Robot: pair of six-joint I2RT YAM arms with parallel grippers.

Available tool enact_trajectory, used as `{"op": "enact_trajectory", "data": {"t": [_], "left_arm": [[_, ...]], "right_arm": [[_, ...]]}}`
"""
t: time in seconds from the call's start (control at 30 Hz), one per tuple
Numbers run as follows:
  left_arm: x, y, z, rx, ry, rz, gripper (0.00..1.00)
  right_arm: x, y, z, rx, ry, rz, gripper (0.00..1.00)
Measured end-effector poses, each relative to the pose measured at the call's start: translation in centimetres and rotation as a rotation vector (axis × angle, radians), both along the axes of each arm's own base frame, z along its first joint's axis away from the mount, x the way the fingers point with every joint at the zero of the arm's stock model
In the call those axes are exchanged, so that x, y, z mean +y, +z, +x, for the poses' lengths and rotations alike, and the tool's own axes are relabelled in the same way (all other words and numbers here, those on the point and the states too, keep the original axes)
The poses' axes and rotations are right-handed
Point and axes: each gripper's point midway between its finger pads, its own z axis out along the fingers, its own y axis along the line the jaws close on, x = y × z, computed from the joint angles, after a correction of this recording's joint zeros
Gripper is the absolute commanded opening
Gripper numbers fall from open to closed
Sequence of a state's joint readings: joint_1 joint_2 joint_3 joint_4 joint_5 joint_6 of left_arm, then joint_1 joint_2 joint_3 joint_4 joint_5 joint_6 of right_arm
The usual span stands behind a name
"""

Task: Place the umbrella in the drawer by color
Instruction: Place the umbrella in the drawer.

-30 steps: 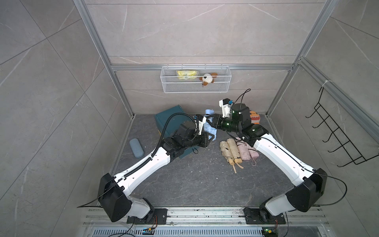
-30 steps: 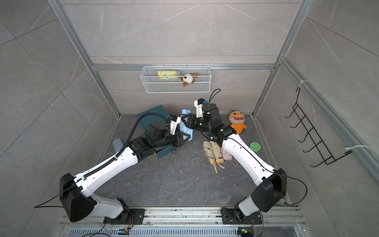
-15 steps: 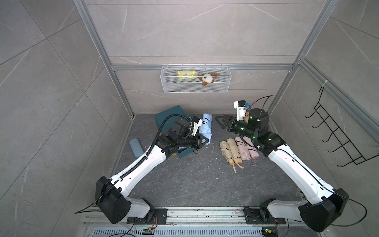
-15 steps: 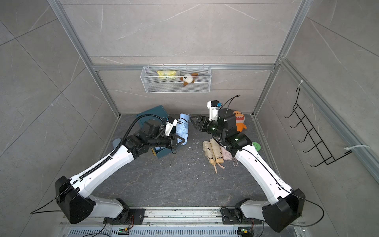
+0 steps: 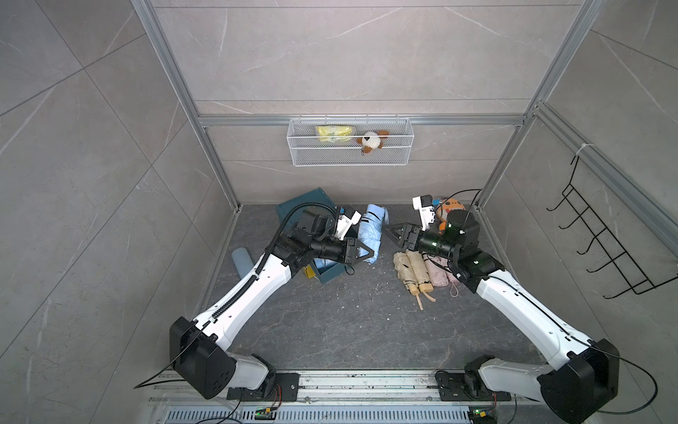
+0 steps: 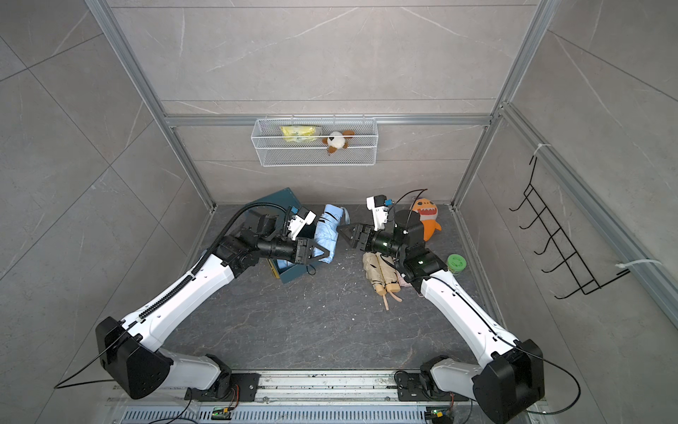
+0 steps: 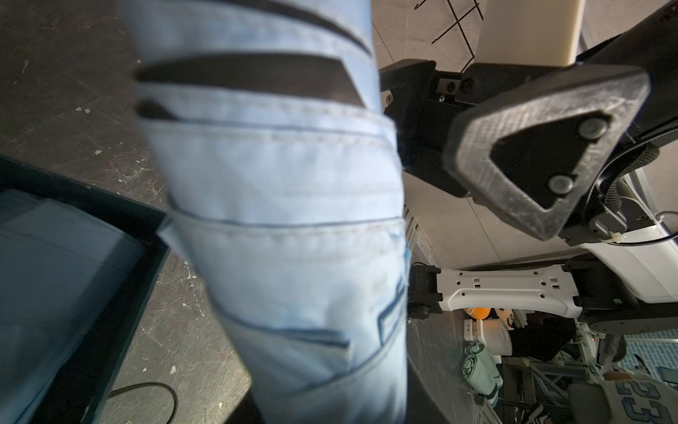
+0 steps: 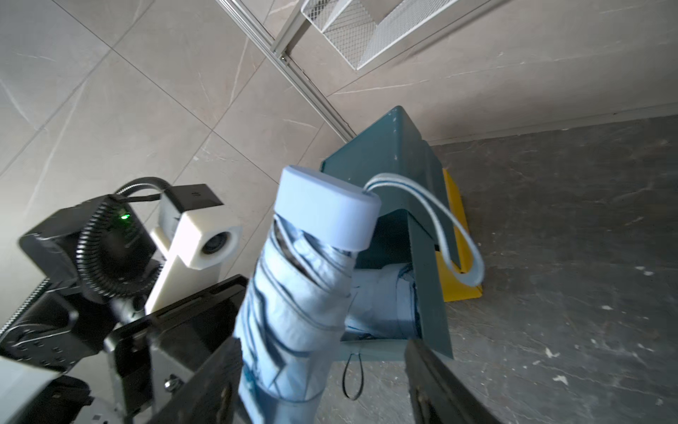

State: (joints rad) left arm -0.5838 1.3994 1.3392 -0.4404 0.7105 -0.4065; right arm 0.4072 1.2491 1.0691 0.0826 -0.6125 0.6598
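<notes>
A folded light blue umbrella (image 5: 371, 229) (image 6: 329, 231) is held tilted just beyond the open teal drawer (image 5: 332, 274) (image 6: 293, 274), handle end toward the back wall. My left gripper (image 5: 367, 253) (image 6: 321, 253) is shut on its lower end. In the left wrist view the umbrella (image 7: 286, 220) hides those fingers, with the drawer's rim (image 7: 121, 257) beside it. My right gripper (image 5: 390, 233) (image 6: 343, 232) stands open just right of the umbrella, apart from it. The right wrist view looks between its spread fingers (image 8: 220, 367) at the umbrella (image 8: 293, 293) and the drawer (image 8: 429, 293), which holds blue fabric (image 8: 385, 304).
Beige umbrellas (image 5: 411, 271) and a pink one (image 5: 440, 273) lie under my right arm. A blue-grey rounded case lies by the left wall. An orange plush (image 6: 425, 216) and a green round object (image 6: 456, 263) sit at the back right. A wire basket (image 5: 350, 141) hangs on the back wall.
My right gripper has opened, let go of the blue umbrella and drawn back to the right. The left gripper keeps the umbrella and has shifted it slightly left and nearer.
</notes>
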Motion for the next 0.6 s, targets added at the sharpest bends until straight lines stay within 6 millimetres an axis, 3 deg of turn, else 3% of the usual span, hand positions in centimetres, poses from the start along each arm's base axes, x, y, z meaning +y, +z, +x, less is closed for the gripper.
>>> {"op": "enact_trajectory", "data": {"t": [0.17,0.6], "left_arm": [[-0.1,-0.5,0.2,0.034,-0.011,-0.007,0.28],[-0.5,-0.3,-0.2,0.048,-0.048,-0.032,0.29]], "right_arm": [[0.7,0.7,0.2,-0.003,0.037,0.058,0.73],[2.5,-1.3,2.5,0.087,0.076,0.138,0.71]]}}
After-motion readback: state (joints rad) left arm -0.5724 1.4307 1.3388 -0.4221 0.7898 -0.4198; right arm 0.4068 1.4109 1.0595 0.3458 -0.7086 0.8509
